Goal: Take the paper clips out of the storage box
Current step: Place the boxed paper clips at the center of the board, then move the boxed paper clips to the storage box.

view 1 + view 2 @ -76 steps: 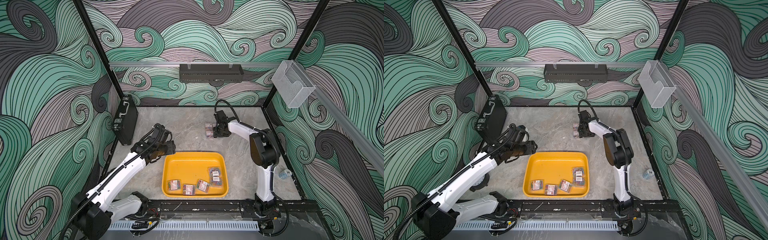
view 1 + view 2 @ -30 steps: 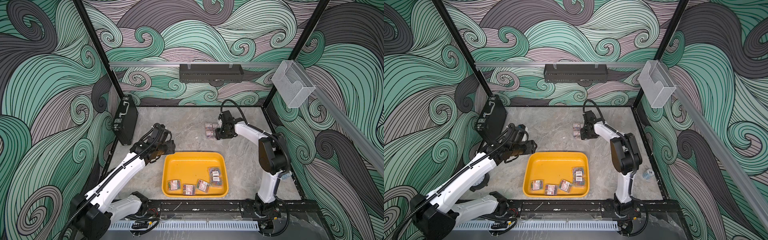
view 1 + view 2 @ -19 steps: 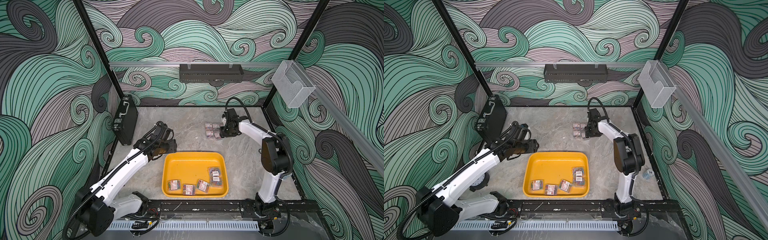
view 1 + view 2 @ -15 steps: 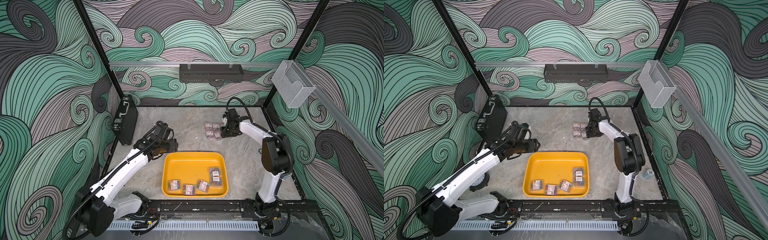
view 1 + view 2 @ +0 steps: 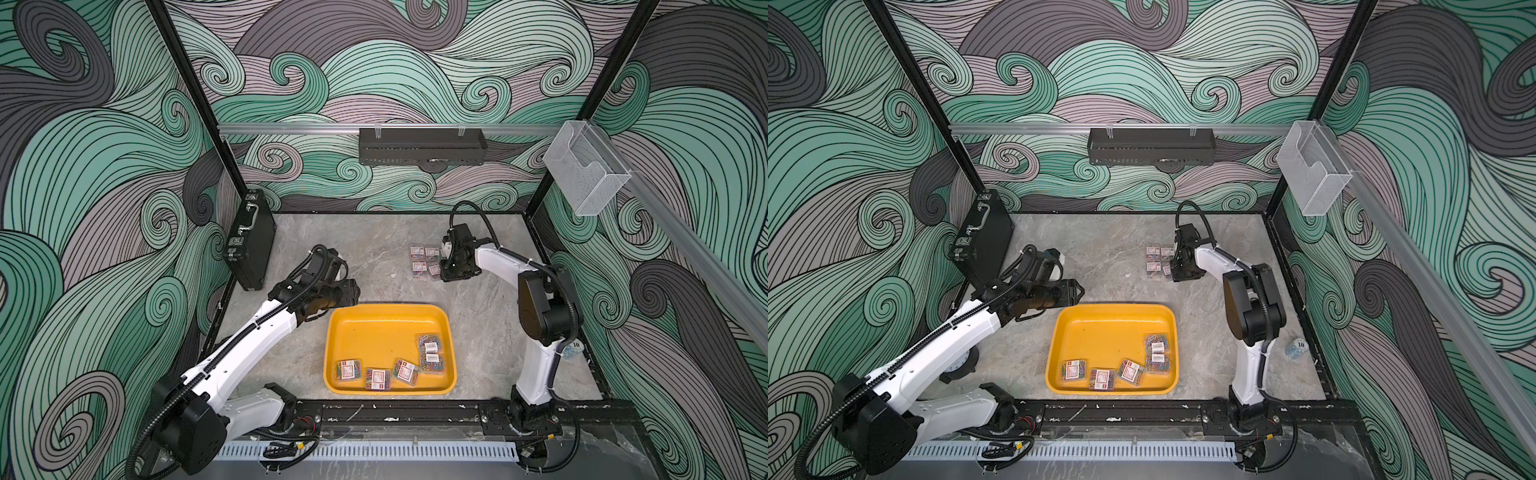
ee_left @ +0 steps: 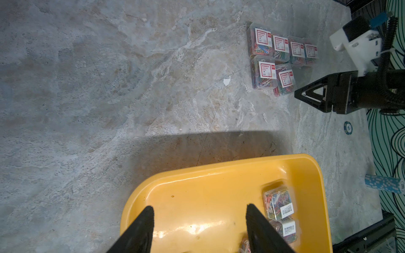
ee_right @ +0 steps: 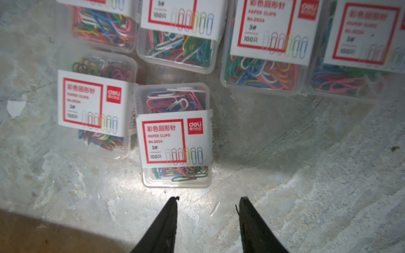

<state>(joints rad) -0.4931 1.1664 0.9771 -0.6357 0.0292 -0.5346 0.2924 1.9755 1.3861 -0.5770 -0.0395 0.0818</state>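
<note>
A: What are the paper clips [image 5: 430,353] packed in?
B: Small clear plastic boxes with rounded corners, each crammed with coloured wire loops. Most wear a white label with a red square frame; two show a barcode sticker instead. Five lie in the storage box [image 5: 374,332], along its near and right sides. Six more sit out on the table [image 5: 365,249], far and right of centre, in a far row of four with two nearer, edges touching or nearly so.
A: And the storage box itself?
B: Glossy yellow-orange plastic, shallow and rectangular, with rounded corners and a raised rim. Its far and left parts are bare.
A: The grippers?
B: The left gripper [image 6: 199,207] hangs at the far-left corner of the storage box, its black tapered jaws set wide with nothing between them. The right gripper [image 7: 209,198] is low over the table just right of the outside group. Its jaws are a narrow gap apart and empty, the tips just short of the nearest labelled box.
A: Room to move?
B: There is open table between the storage box and the outside group, and a broad stretch at the far left. A black briefcase [image 5: 249,241] stands on edge by the left wall, and a clear holder [image 5: 582,178] hangs on the right.
A: Surface?
B: Grey, mottled, stone-like and matt; the walls [image 5: 104,166] are printed with green and grey waves
</note>
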